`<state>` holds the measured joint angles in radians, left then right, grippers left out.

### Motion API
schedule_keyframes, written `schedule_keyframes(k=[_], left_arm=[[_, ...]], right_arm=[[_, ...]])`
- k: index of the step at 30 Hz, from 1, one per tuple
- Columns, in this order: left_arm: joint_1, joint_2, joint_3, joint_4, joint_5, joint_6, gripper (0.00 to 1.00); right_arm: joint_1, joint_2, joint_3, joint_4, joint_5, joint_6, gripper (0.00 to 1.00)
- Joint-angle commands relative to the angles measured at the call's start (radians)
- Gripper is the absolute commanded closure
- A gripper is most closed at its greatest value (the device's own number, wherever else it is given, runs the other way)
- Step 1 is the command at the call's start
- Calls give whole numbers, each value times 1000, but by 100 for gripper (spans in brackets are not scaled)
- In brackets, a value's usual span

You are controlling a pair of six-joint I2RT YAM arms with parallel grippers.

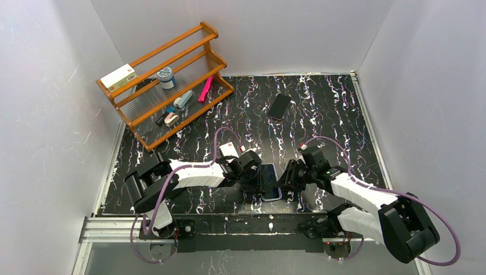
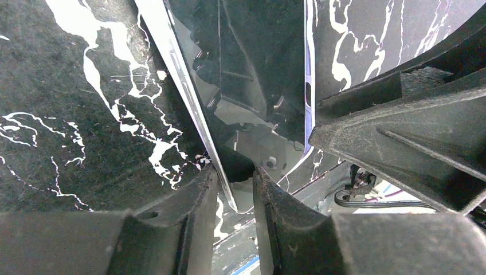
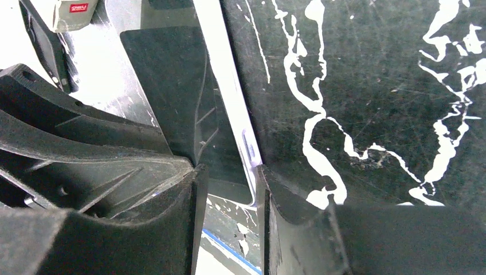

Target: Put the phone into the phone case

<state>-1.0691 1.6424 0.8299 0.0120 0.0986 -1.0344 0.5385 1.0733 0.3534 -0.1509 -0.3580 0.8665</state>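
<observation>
- At the worktop's (image 1: 344, 114) near edge, the phone (image 1: 268, 175) lies in the lavender phone case (image 3: 226, 86), seating apparently underway.
- Both narrow: left gripper (image 2: 234, 172) and right gripper (image 3: 232, 172) straddle the case rim.
- Next: press flush.

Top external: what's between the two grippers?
A glossy dark slab with a lavender rim, phone or case I can't tell. The left gripper and right gripper flank its long edges; each wrist view shows fingers straddling the rim.

The bench (image 1: 321, 114) is black with white marbled veins. The rack (image 1: 166, 80) is orange-brown wood. The phone case (image 1: 269, 182) has a pale lilac rim. The cables (image 1: 216, 146) are purple.
</observation>
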Motion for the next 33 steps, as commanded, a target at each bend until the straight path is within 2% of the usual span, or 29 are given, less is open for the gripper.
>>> schedule_keyframes(k=[1, 4, 6, 8, 10, 13, 14, 20, 27, 33], left_arm=[[-12, 28, 25, 68, 71, -34, 77], [-15, 27, 26, 98, 83, -50, 82], [-18, 15, 19, 129, 89, -65, 89], [-23, 4, 12, 149, 89, -75, 90], [-25, -5, 9, 137, 82, -73, 85], [-23, -37, 7, 45, 13, -64, 65], [-23, -58, 1, 25, -14, -63, 62], [-23, -82, 23, -38, -53, -30, 57], [-26, -49, 29, -17, -18, -31, 87], [-28, -55, 18, -18, -35, -39, 84]], right_arm=[[6, -19, -33, 77, -73, 62, 58], [10, -29, -48, 116, -96, 105, 59], [12, -39, -57, 132, -93, 131, 60], [13, -51, -67, 143, -99, 151, 60], [13, -62, -69, 143, -99, 160, 61], [13, -83, -46, 86, -57, 138, 61], [14, -94, -42, 65, -44, 132, 61], [12, -159, -76, -2, -12, 109, 61], [13, -165, -85, -22, -14, 87, 62], [14, -175, 12, -97, 43, 36, 61]])
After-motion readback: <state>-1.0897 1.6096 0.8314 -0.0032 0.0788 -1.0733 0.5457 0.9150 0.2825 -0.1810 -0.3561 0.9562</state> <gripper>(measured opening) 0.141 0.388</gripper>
